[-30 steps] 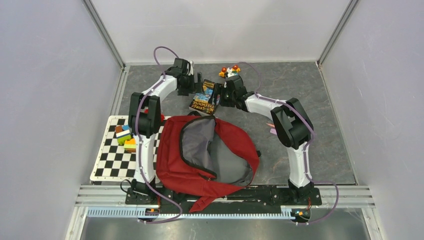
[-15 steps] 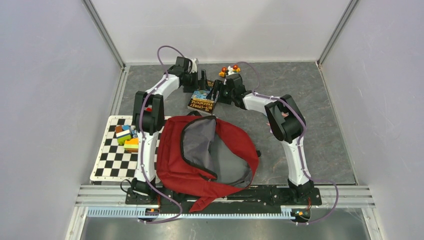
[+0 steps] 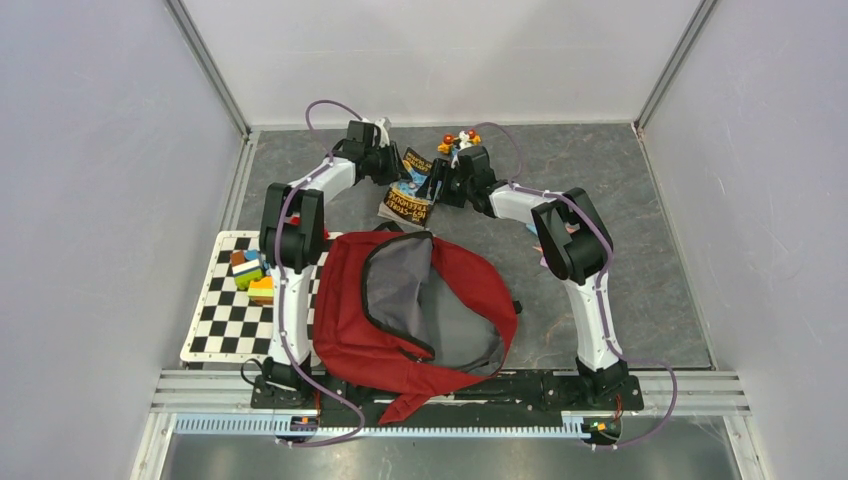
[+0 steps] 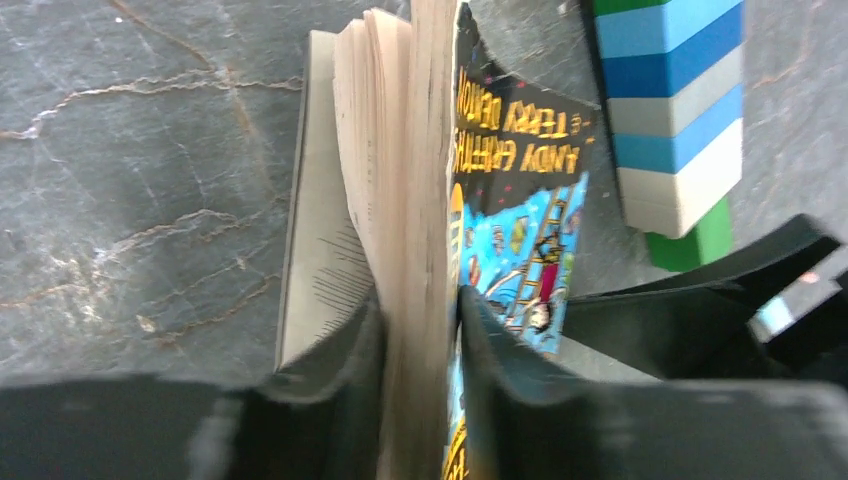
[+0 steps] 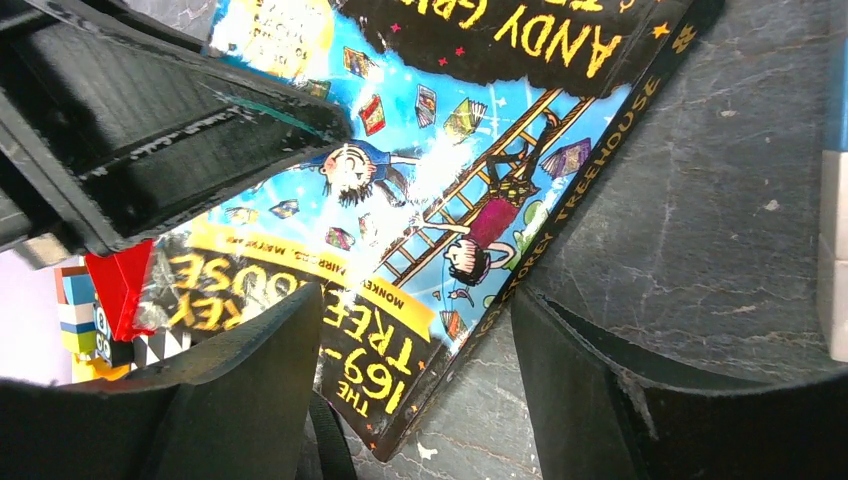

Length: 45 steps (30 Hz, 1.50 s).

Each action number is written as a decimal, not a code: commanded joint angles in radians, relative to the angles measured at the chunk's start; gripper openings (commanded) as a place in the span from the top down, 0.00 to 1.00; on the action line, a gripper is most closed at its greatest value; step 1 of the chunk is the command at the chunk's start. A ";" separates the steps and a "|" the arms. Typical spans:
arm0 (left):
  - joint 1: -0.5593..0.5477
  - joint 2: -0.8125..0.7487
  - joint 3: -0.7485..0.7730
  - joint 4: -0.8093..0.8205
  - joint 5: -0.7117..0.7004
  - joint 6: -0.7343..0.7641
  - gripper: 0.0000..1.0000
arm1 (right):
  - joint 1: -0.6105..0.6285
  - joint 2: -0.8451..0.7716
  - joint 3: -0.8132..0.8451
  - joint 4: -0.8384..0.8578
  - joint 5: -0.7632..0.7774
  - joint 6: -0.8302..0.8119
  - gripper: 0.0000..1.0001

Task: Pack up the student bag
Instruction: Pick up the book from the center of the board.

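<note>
Left wrist shows left pincer (image 4: pixel 420 335) clamped narrowly around book (image 4: pixel 512 205).

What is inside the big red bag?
Only grey lining shows through the open top of the student bag; no packed things are visible. Its folded sides hide the corners and bottom, so I cannot see there.

Book (image 5: pixel 440 200) cover, my right wrist view: yellow "ANDY GR…" at top, "THE 169-… TREE…" lower down. Spine: "…STOREY TREEHOUSE". My left wrist view, same cover upside down: "ANDY GRIFFITHS & TERRY DENTON".
</note>
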 commanded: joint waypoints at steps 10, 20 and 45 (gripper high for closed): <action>-0.040 -0.362 -0.201 0.127 0.043 -0.094 0.98 | -0.030 -0.182 -0.121 0.047 -0.036 -0.073 0.20; -0.027 -0.772 -0.360 0.346 0.021 -0.221 0.98 | -0.078 -0.685 -0.275 -0.018 -0.052 -0.340 0.05; -0.046 -1.268 -0.803 0.700 0.252 -0.501 0.98 | 0.099 -0.950 -0.455 0.289 -0.370 -0.054 0.10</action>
